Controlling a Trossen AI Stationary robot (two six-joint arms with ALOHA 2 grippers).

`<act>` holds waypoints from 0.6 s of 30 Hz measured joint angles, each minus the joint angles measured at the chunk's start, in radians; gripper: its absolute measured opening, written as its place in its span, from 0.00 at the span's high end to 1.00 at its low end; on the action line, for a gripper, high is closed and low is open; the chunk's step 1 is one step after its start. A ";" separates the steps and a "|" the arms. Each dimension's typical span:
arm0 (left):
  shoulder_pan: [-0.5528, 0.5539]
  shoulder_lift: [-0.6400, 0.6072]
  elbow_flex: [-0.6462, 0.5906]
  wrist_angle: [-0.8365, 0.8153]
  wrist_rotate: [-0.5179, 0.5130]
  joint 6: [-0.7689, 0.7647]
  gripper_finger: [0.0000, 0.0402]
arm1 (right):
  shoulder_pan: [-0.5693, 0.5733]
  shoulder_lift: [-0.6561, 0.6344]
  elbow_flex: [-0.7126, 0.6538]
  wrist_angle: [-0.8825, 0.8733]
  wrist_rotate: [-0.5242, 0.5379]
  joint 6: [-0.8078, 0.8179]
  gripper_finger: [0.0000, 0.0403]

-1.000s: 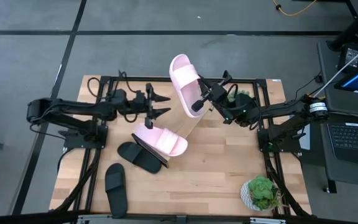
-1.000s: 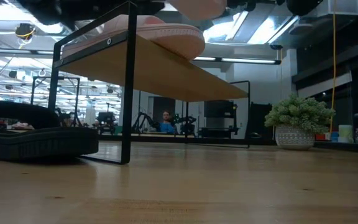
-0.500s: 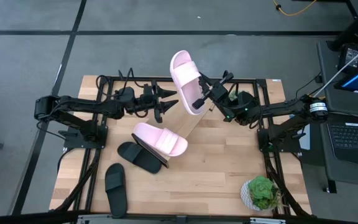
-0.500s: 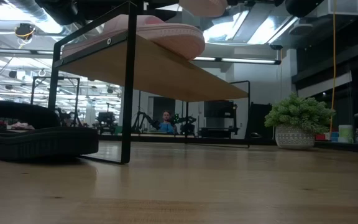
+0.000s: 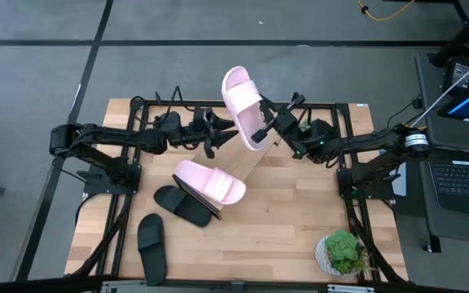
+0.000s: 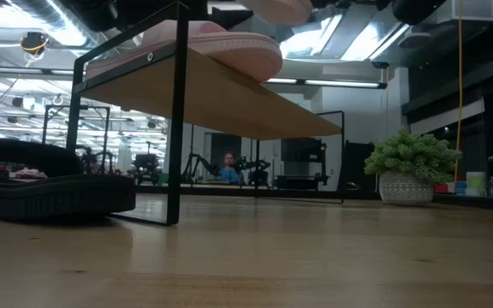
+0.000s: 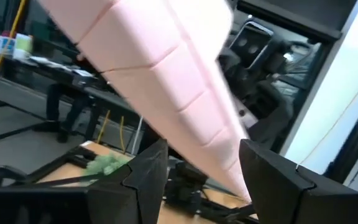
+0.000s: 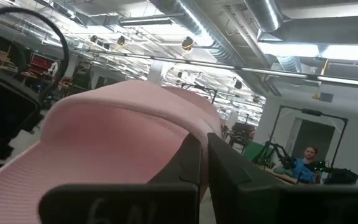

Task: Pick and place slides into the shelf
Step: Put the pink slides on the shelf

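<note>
High view: right gripper [image 5: 260, 133] is clamped on a raised pale pink slide [image 5: 243, 106] above the shelf [image 5: 249, 163]. Left gripper [image 5: 222, 135], fingers spread and empty, sits just beside it; the second pink slide [image 5: 210, 181] rests on the shelf.

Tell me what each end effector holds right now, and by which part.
The right end effector grips a pale pink slide by its side edge near the strap. The left end effector is open beside it, holding nothing.

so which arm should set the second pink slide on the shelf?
Left. The right gripper is already shut on the pink slide, held above the shelf. The left gripper is open beside it, holding nothing; likely about to take the slide in a handover.
</note>
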 joint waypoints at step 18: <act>-0.050 0.000 0.008 0.045 -0.063 -0.054 0.53 | -0.025 0.009 0.001 0.012 -0.027 0.004 0.97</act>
